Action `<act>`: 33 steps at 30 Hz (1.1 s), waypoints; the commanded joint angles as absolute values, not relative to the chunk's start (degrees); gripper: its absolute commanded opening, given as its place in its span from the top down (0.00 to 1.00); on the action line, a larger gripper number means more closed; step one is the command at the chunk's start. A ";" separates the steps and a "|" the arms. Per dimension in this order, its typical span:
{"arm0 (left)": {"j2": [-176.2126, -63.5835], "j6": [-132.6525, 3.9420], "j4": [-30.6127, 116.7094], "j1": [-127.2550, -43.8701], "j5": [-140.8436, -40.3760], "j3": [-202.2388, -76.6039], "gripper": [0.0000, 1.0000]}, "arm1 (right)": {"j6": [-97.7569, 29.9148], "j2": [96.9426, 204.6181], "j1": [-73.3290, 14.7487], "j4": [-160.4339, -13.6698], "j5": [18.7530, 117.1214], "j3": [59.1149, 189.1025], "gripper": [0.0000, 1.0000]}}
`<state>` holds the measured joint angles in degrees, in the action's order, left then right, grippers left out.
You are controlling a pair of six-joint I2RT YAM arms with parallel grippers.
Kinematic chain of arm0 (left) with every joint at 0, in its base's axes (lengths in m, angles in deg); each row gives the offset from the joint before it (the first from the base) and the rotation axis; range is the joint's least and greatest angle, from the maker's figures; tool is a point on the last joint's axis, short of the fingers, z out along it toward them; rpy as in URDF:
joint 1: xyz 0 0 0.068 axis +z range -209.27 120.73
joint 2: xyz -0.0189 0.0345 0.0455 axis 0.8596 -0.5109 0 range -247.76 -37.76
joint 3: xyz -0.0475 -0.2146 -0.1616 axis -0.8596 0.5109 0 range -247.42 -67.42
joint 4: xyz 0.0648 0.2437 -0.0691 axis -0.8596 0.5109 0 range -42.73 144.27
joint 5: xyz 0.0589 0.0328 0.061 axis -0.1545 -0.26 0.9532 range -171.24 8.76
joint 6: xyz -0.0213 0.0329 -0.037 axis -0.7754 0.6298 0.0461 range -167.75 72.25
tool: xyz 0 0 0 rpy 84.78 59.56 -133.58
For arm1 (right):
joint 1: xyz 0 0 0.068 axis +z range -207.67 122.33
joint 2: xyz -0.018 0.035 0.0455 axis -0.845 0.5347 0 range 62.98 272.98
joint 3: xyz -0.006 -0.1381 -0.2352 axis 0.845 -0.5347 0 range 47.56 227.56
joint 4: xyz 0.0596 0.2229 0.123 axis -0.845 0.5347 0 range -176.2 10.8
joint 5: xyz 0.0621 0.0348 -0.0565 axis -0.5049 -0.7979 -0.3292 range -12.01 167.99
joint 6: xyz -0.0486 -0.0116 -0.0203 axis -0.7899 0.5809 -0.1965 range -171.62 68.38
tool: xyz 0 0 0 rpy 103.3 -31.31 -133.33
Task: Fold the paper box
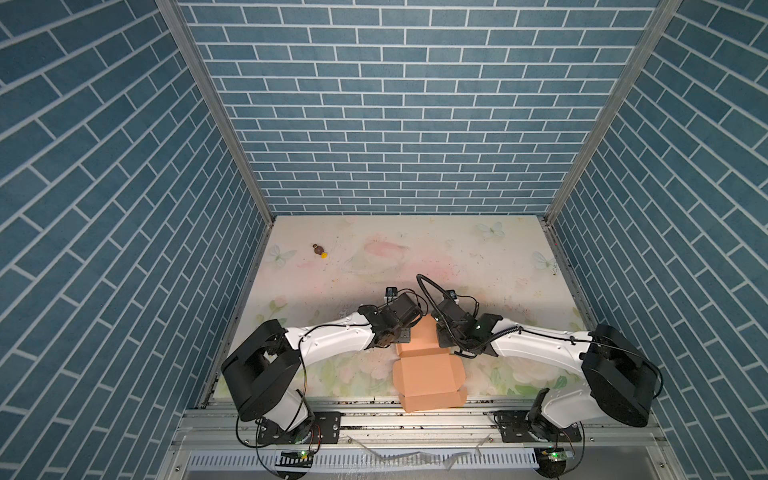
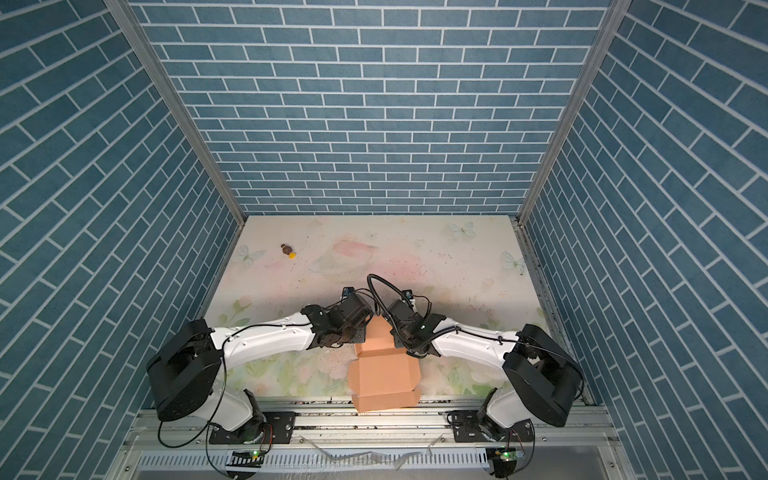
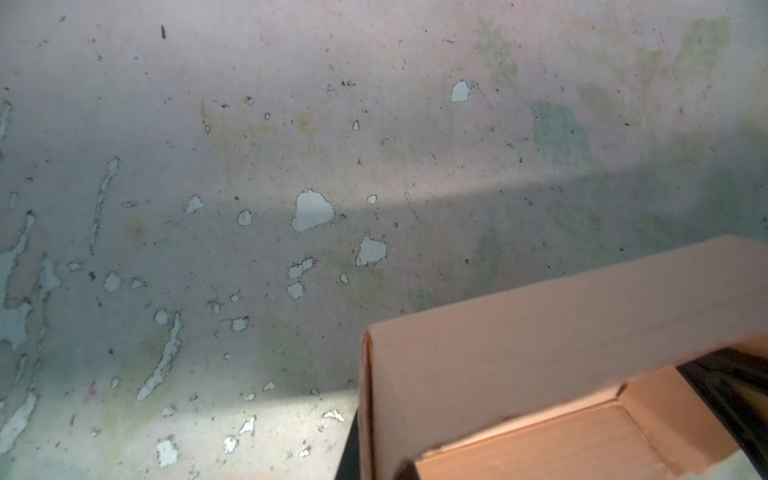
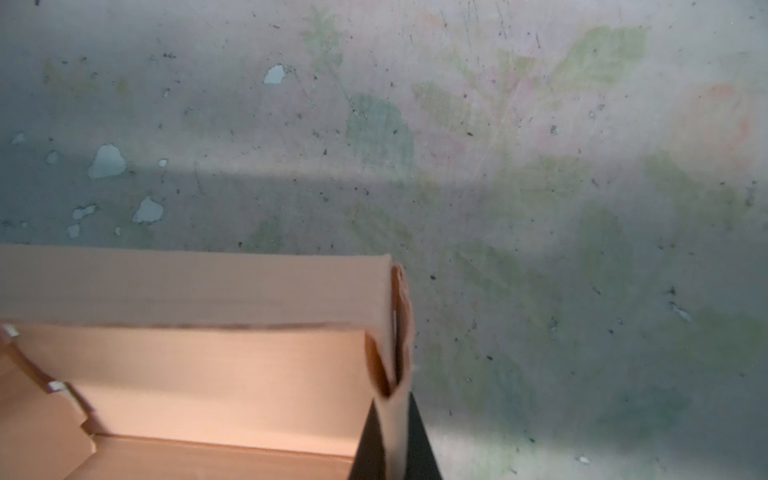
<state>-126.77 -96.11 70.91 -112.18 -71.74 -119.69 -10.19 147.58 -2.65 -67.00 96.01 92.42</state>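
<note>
1. Paper box (image 1: pixel 428 376): peach cardboard, partly formed. It lies at the near edge of the table (image 1: pixel 415 257), between the 2 arms. Its near end reaches over the metal rail (image 1: pixel 540 405).
2. Left gripper (image 1: pixel 400 336): set at the far left corner of the paper box. In the left wrist view a dark finger (image 3: pixel 348 451) lies against the left side wall. The fingers are closed and appear to pinch that wall.
3. Right gripper (image 1: pixel 443 337): set at the far right side of the paper box. In the right wrist view the fingers (image 4: pixel 419 449) clamp the doubled right side wall, 1 on each face, fully closed on it.
4. Step in hand (judged): raising and creasing the 2 side walls, each pinched upright at the far end.
5. Next move (judged): fold the remaining near flaps up and tuck them in. The card is thin, so 1 wall should be steadied while the other is let go, or it may spring flat.
</note>
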 commanded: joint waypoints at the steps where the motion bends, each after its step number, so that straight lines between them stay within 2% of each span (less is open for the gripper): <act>1: -127.80 -95.04 74.03 -112.27 -72.27 -121.44 1.00 | -8.14 150.23 -2.14 -58.19 102.80 93.84 1.00; 9: -128.42 -94.86 73.94 -111.36 -73.87 -122.27 1.00 | -3.82 153.79 -0.49 -55.07 111.16 93.46 1.00; 16: -128.40 -95.01 73.48 -110.60 -75.58 -122.17 1.00 | -1.28 154.00 1.28 -60.66 117.33 90.10 1.00; 25: -128.15 -95.21 73.56 -110.51 -76.10 -121.65 1.00 | -2.79 150.22 1.74 -68.22 117.82 86.68 1.00; 26: -128.14 -95.34 73.43 -110.45 -76.13 -121.57 1.00 | -3.68 149.15 1.74 -69.83 116.95 85.89 0.99; 33: -128.46 -95.32 72.34 -110.43 -76.74 -120.95 1.00 | -8.19 140.05 1.72 -80.13 107.93 79.89 0.75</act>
<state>-127.79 -95.78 69.79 -110.91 -76.92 -121.46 -6.63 142.72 2.20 -77.78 110.41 81.73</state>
